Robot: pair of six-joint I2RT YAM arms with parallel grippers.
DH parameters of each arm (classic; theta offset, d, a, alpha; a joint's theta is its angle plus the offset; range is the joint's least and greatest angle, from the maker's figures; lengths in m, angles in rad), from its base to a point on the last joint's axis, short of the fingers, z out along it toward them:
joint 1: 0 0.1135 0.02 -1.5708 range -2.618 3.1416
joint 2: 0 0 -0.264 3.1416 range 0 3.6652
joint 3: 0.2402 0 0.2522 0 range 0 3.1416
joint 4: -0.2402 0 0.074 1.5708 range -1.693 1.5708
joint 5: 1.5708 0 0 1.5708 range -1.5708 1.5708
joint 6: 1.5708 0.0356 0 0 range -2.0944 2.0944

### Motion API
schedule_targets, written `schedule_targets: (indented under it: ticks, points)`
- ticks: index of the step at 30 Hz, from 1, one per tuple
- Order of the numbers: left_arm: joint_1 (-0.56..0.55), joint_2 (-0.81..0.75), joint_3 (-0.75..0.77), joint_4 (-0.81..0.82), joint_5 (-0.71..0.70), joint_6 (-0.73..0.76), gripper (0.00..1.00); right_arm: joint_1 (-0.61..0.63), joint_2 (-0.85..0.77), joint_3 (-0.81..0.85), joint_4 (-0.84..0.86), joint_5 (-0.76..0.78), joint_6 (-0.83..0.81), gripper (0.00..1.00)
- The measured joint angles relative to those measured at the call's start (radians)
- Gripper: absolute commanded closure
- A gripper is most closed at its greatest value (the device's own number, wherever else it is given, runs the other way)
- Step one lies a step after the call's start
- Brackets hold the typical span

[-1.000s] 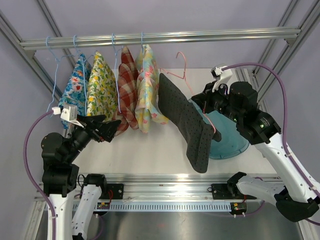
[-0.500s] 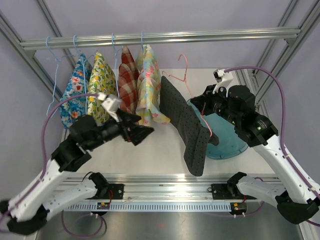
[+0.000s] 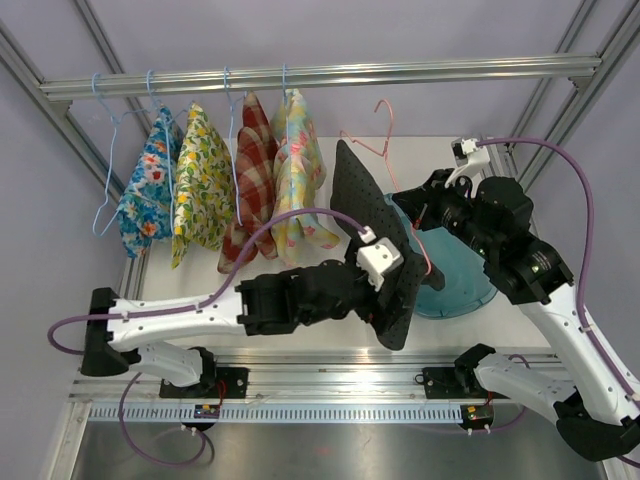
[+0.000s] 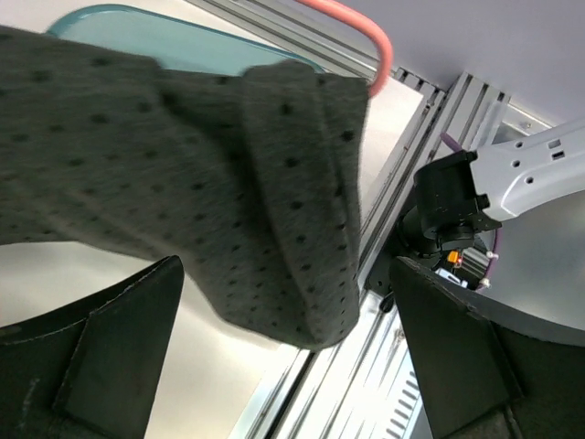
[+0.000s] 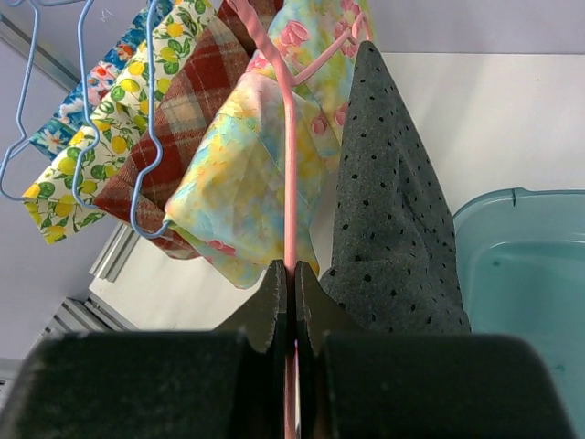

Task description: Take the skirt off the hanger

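The skirt [image 3: 352, 195] is dark grey with black dots and hangs on a pink wire hanger [image 3: 385, 135]. My right gripper [image 3: 422, 212] is shut on the hanger's wire and holds it off the rail, above the table. In the right wrist view the jaws [image 5: 292, 270] pinch the pink wire [image 5: 286, 137], with the skirt [image 5: 393, 229] just to the right. My left gripper [image 3: 388, 305] is open at the skirt's lower end. In the left wrist view the skirt's hem [image 4: 274, 201] hangs between the two spread fingers [image 4: 285, 265], which do not touch it.
A teal tub [image 3: 470, 285] sits on the table under the right arm. Several patterned garments [image 3: 200, 180] hang on blue hangers from the rail [image 3: 400, 72] at the back left. An aluminium frame rail [image 3: 330, 362] runs along the near table edge.
My left arm has swung from the far left across the table to the skirt's lower end. My right gripper has carried the hanger and skirt slightly up and right.
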Motion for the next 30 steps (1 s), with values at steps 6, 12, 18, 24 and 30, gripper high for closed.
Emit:
schedule_targets:
  ticks: [6, 12, 18, 24, 30]
  points:
    - [-0.021, 0.111, 0.0, 0.092, -0.036, 0.021, 0.37, -0.001, -0.002, -0.026, 0.0, -0.001, 0.025, 1.0]
    - [-0.021, 0.15, -0.006, 0.125, -0.082, 0.043, 1.0, -0.004, -0.017, -0.054, 0.001, -0.003, 0.031, 1.0]
    - [-0.021, 0.112, -0.032, 0.121, -0.088, 0.045, 1.0, -0.01, -0.046, -0.089, 0.016, -0.005, -0.021, 1.0]
    - [-0.02, -0.116, -0.031, 0.023, -0.08, 0.056, 1.0, -0.024, -0.064, -0.177, 0.031, -0.009, -0.122, 1.0]
    - [-0.02, -0.399, 0.018, -0.056, -0.087, 0.075, 1.0, -0.096, -0.043, -0.224, 0.029, -0.032, -0.166, 1.0]
